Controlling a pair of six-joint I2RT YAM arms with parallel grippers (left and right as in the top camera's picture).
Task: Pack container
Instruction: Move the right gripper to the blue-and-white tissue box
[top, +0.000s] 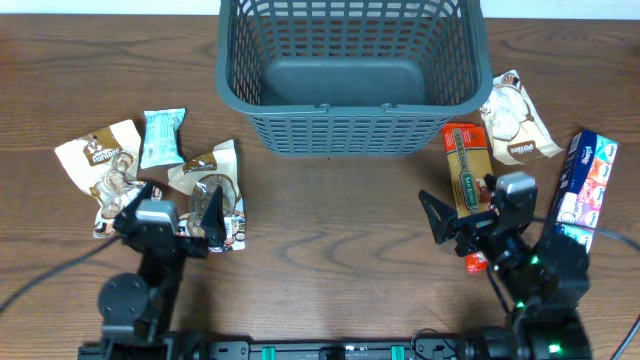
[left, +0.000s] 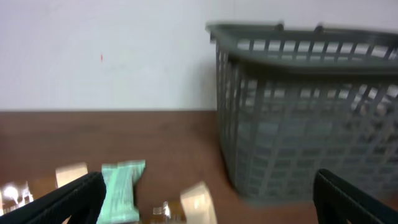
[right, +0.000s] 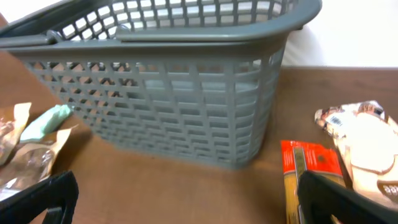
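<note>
Container (top: 350, 130) position: far side of the desk (top: 330, 240), centred between the two arms, upright, open top facing the overhead camera, solid base in plain sight. I read it as a dark grey basket with lattice-slotted walls. All packets lie outside it, on the desk.

Left end effector (top: 168, 208): fingers spread wide, nothing between them. It hovers at the near left, high above the packets there. One finger overlaps a brown-and-cream packet (top: 215, 180) in the overhead view (there is no contact). A mint-green packet (top: 162, 137) lies just beyond it, and a second cream packet (top: 100, 160) lies further left.

Right end effector (top: 463, 208): fingers also spread, nothing gripped. An orange-red packet (top: 467, 160) lies partly beneath it. A cream packet (top: 515, 120) rests just beside the container's right corner, and a blue-and-white packet (top: 588, 180) lies near the right edge.

Both wrist cameras show the container wall ahead, well apart from the fingertips
</note>
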